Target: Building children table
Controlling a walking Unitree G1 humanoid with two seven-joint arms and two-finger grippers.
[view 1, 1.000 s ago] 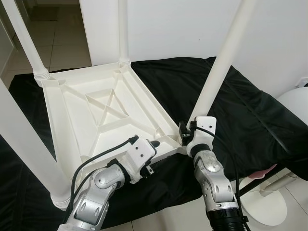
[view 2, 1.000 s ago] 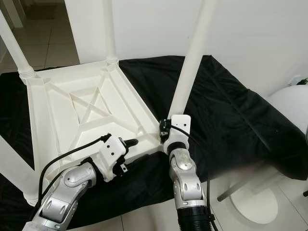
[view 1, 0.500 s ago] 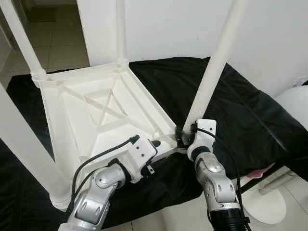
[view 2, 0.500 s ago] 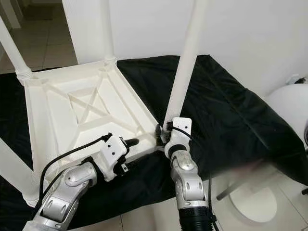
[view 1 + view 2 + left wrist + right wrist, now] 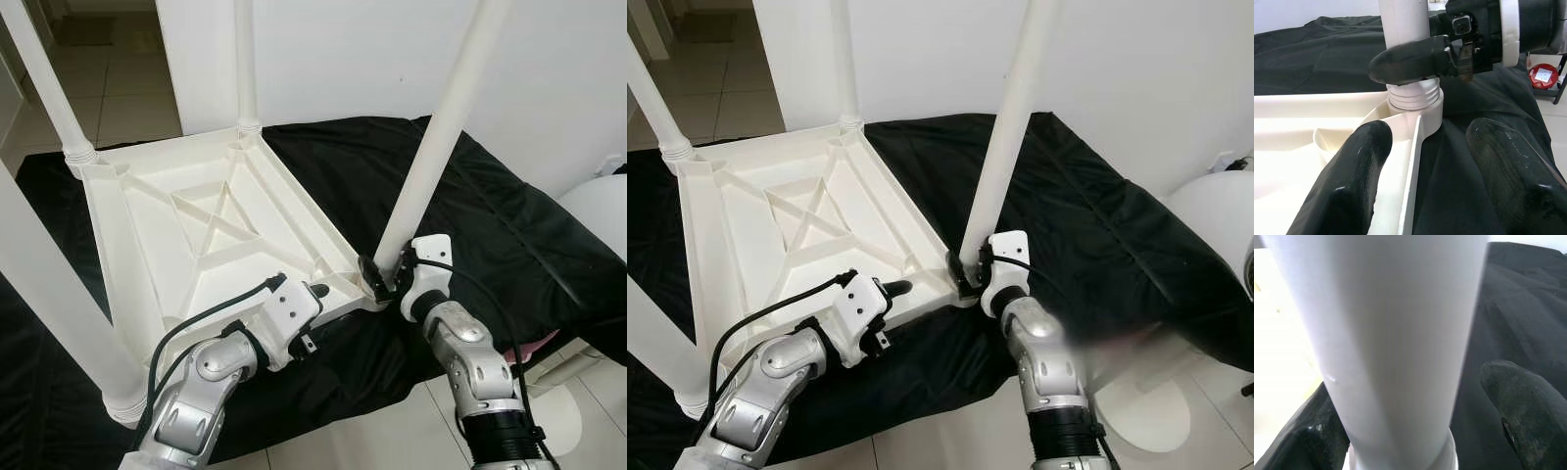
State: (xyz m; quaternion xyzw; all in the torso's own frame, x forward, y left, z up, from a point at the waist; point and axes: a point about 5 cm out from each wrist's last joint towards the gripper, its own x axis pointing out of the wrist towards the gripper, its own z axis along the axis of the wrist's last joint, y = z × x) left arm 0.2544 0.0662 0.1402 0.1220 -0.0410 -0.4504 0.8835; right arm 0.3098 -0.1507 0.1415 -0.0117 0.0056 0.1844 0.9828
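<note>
The leg (image 5: 431, 157) stands near-upright in the corner socket of the upturned table (image 5: 186, 235) — the right end effector (image 5: 385, 279), nearer, straddles its base without clamping, while the left end effector (image 5: 312, 294), open and empty, flanks the adjoining rim.

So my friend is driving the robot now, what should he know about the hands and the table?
Right hand: fingers around the base of the near-right leg, at its threaded socket. Whether it is gripping tight cannot be told.
Left hand: open, straddling the edge of the upside-down table top beside that corner.
The table lies on a black cloth.
Done: four legs stand in their corners.
Left: probably tighten this leg, then flip the table.
</note>
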